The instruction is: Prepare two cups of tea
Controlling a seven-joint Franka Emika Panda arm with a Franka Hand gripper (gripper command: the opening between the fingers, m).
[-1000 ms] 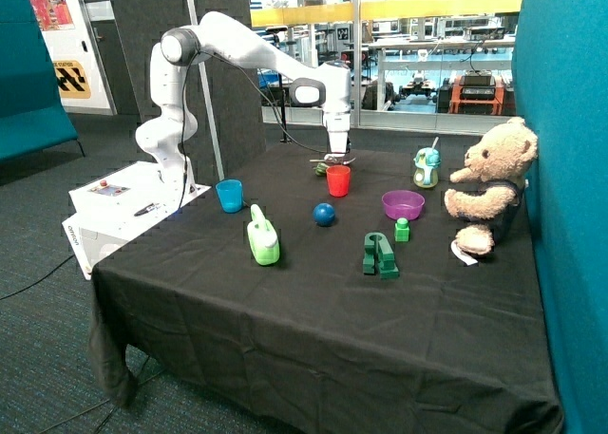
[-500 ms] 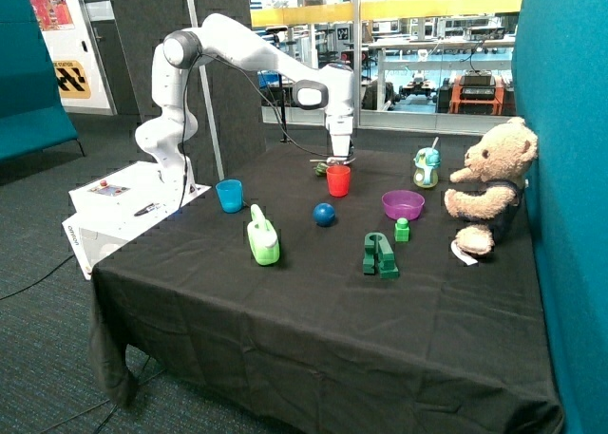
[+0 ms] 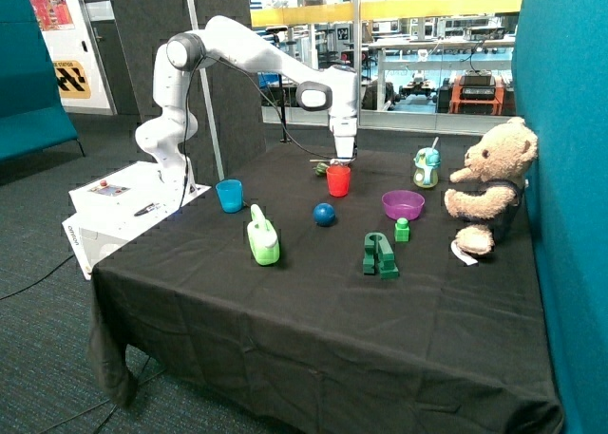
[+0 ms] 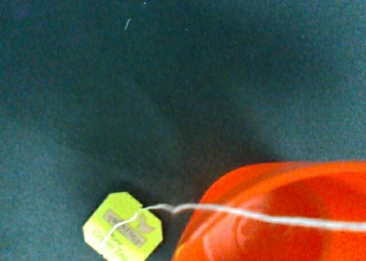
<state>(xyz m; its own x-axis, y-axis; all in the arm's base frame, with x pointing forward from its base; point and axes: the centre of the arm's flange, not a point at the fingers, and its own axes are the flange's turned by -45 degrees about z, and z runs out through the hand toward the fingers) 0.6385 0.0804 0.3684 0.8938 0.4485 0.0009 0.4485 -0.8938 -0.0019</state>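
On black-clothed table (image 3: 313,311): 1 red cup (image 3: 338,180) under gripper (image 3: 343,159), finger state can't tell; 1 blue cup (image 3: 229,196) at its 9 o'clock. 1 tea tag (image 4: 122,228) beside red cup, string (image 4: 257,216) across rim. Glass-walled room behind.

I see a table draped in black cloth (image 3: 313,311). Standing on it are a light blue plastic tumbler (image 3: 229,196), a red plastic tumbler (image 3: 338,180), a lime green watering can (image 3: 263,236), a dark blue ball (image 3: 325,214), a purple bowl (image 3: 403,204), dark green blocks (image 3: 379,254), a green-and-blue lidded cup with a straw (image 3: 427,167) and a tan teddy bear (image 3: 489,187). A yellow-green tea tag (image 4: 122,227) lies just beside the red tumbler, its white string (image 4: 257,216) crossing the rim.
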